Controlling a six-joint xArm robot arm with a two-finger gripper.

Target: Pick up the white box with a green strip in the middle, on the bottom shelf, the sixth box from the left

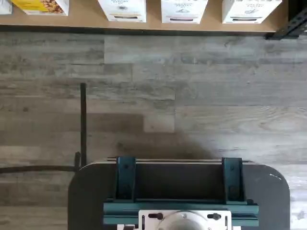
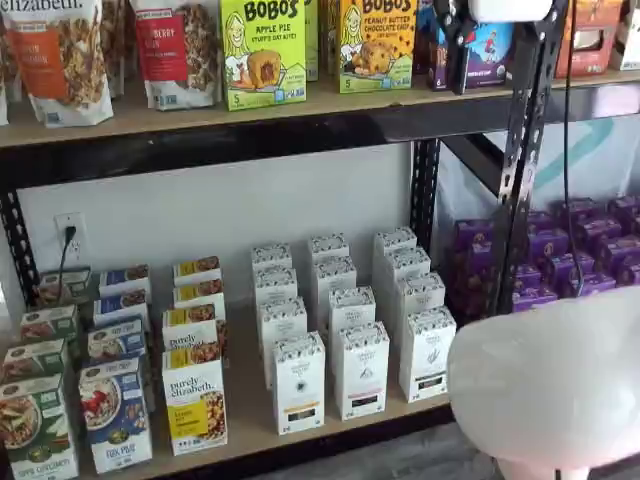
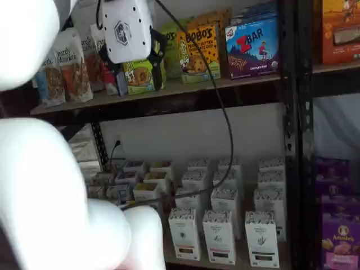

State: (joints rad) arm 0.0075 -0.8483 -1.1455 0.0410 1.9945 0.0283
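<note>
The white box (image 2: 428,356) stands at the front of the rightmost row of white cartons on the bottom shelf (image 2: 247,412). It has a patterned top and a dark label low on its front. It also shows in a shelf view (image 3: 262,238) and in the wrist view (image 1: 250,10), at the shelf's front edge. The gripper's white body (image 3: 126,28) hangs high up, level with the upper shelf and far above the box. It also shows in a shelf view (image 2: 508,8). Its dark fingers show plainly, spread open.
Two like white cartons (image 2: 299,384) (image 2: 362,370) stand left of the box, then purely elizabeth boxes (image 2: 196,400). A black upright (image 2: 524,150) and purple boxes (image 2: 585,250) are to its right. Blurred white arm parts (image 2: 550,390) (image 3: 50,185) fill the foreground. A teal-bracketed mount (image 1: 182,191) shows over the grey floor.
</note>
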